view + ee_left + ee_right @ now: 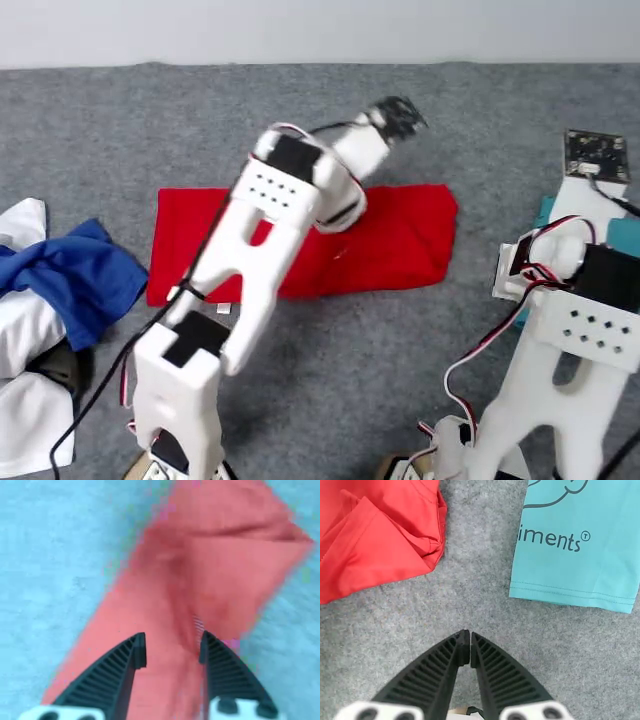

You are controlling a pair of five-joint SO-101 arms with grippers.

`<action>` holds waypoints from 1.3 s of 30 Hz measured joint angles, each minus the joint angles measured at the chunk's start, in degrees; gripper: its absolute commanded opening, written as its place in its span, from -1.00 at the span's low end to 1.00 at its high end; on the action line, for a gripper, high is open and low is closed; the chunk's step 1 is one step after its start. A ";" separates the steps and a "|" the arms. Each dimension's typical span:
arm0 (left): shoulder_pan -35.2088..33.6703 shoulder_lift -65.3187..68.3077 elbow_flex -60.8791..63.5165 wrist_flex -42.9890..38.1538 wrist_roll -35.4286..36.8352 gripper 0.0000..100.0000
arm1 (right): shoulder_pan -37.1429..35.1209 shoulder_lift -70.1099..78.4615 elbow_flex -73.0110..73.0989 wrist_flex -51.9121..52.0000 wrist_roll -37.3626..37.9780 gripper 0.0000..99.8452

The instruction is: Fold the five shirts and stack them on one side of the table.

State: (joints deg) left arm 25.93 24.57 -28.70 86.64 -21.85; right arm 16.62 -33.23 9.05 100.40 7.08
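A red shirt (400,240) lies folded into a long band across the middle of the grey table; it also appears as the red shirt (210,565) and red shirt (375,540) in the wrist views. My left gripper (172,650) hangs open above the red shirt, nothing between its fingers; in the high view this left gripper (397,115) is raised over the shirt's far edge. My right gripper (470,650) is shut and empty over bare table between the red shirt and a folded teal shirt (580,540), which shows as the teal shirt (625,235) at the right edge.
A rumpled pile lies at the left edge: a blue shirt (70,275) on top of white shirts (25,400), with a dark garment (60,365) tucked between. The right arm (570,330) stands over part of the teal shirt. A grey table (380,350) spreads in front of the red shirt.
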 measured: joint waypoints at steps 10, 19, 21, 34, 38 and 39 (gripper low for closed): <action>2.29 5.80 3.34 3.34 1.49 -0.65 | 0.00 0.00 0.00 0.00 0.00 -0.98; -4.31 14.07 3.69 -0.79 1.85 -0.65 | 0.00 0.00 0.00 0.00 0.00 -0.98; -4.31 14.07 3.69 -0.79 1.85 -0.65 | 0.00 0.00 0.00 0.00 0.00 -0.98; -4.22 8.97 -4.22 -2.55 4.31 -0.65 | 0.00 0.00 0.00 0.00 0.00 -0.98; -2.37 10.29 -4.92 -7.03 5.89 -0.65 | 0.00 0.00 0.00 0.00 0.00 -0.98; -1.76 11.34 -4.92 -8.18 6.15 -0.65 | 0.00 0.00 0.00 0.00 0.00 -0.98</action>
State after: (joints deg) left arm 24.18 35.91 -33.63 78.46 -15.69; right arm 16.62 -33.23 9.05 100.40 7.08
